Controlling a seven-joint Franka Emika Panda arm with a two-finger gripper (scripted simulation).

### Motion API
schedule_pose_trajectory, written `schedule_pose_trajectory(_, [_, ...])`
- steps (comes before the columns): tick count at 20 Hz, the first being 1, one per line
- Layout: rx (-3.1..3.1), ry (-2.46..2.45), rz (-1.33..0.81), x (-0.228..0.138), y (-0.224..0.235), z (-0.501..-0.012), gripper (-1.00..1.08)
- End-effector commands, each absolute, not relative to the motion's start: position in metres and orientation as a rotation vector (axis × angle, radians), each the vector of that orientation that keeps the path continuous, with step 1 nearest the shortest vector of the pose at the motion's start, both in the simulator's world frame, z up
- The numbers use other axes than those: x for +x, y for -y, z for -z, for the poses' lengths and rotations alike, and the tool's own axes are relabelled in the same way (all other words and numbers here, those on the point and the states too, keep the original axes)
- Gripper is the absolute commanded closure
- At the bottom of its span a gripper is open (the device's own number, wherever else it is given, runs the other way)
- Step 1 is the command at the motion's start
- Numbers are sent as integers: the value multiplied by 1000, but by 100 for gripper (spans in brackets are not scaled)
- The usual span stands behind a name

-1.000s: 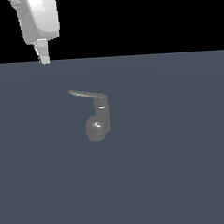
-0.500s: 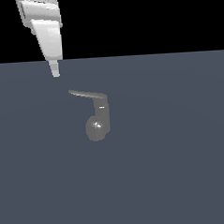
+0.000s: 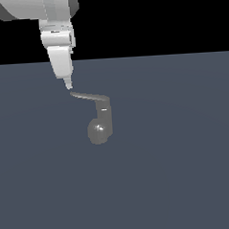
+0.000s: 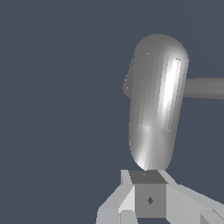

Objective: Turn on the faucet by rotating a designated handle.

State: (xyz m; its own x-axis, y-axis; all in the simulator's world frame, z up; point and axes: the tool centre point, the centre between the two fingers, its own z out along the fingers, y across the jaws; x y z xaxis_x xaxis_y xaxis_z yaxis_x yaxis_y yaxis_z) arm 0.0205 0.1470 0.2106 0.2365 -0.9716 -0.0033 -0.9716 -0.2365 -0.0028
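The faucet (image 3: 99, 130) is a small glossy grey fixture with a rounded base, a short post and a thin handle (image 3: 89, 96) that juts toward the exterior view's left. My gripper (image 3: 69, 87) comes down from the upper left, and its narrow tip sits at the free end of the handle, touching it or nearly so. In the wrist view the handle (image 4: 155, 109) fills the middle as a broad shiny shape. Its near end lies right at my gripper (image 4: 147, 176). The fingers (image 4: 149, 199) are pressed together with nothing between them.
The faucet stands alone on a flat dark blue-grey surface (image 3: 178, 179). A thinner grey bar (image 4: 205, 87) of the faucet runs off sideways in the wrist view. The white arm fills the upper left of the exterior view.
Over the last second my gripper has come down and toward the exterior view's right, from above the surface's far edge to the handle's free end. The faucet has not moved.
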Motion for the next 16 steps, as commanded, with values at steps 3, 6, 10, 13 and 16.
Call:
schedule_pose_trajectory(3, [-2382, -2047, 2, 41, -139, -194, 108])
schedule_pose_trajectory(6, [-2334, -2103, 2, 51, -134, -185, 108])
schedule_pose_trajectory(10, [-2286, -2156, 2, 61, -129, -176, 108])
schedule_pose_trajectory(13, [-2266, -2178, 2, 66, -126, -173, 108])
schedule_pose_trajectory(16, [-2259, -2184, 1, 67, -126, -173, 108])
